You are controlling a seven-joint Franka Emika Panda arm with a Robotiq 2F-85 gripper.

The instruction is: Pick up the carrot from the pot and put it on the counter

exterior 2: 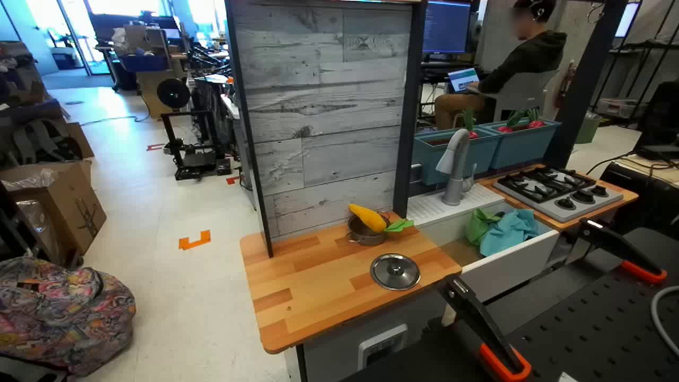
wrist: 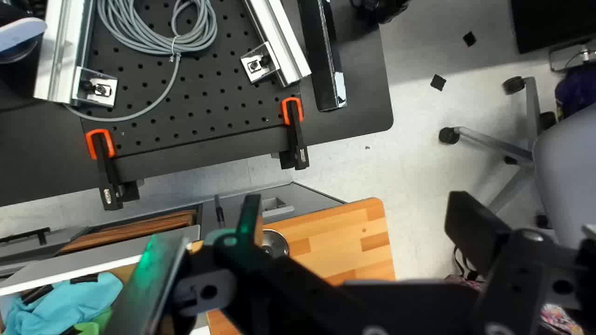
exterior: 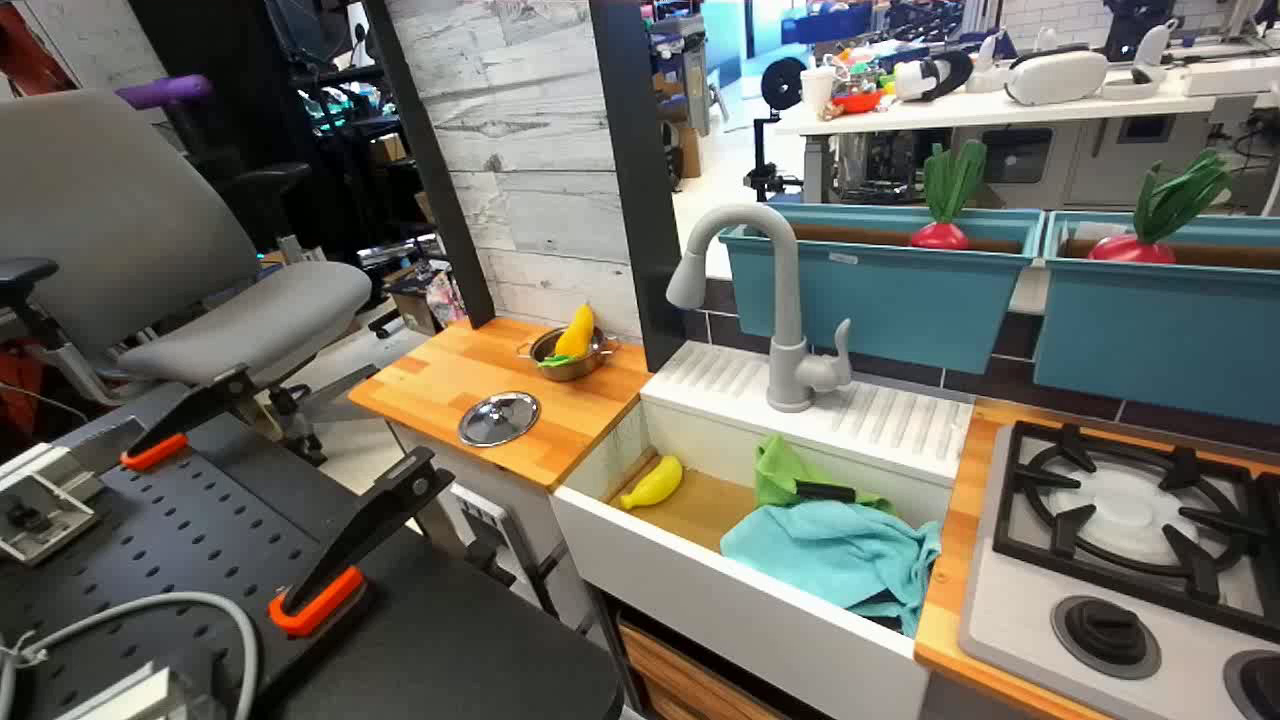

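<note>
The yellow-orange carrot [exterior: 577, 332] with green leaves leans in the small silver pot [exterior: 570, 372], its narrow end sticking up above the rim. Both also show in an exterior view, the carrot [exterior 2: 368, 217] tilted and the pot [exterior 2: 365, 236] under it. The pot stands at the back of the wooden counter [exterior: 430, 374], near the wood-plank wall. My gripper [wrist: 356, 209] is open and empty, high above the counter [wrist: 335, 239], which shows between its fingers. The gripper is out of view in both exterior views. The carrot and pot do not show in the wrist view.
A silver lid [exterior 2: 395, 271] lies on the counter in front of the pot. The white sink [exterior: 740, 600] beside it holds a yellow banana [exterior: 653, 483] and green and blue cloths [exterior: 835, 550]. A grey faucet [exterior: 790, 300] rises behind it. A black table with orange clamps [wrist: 292, 130] stands opposite.
</note>
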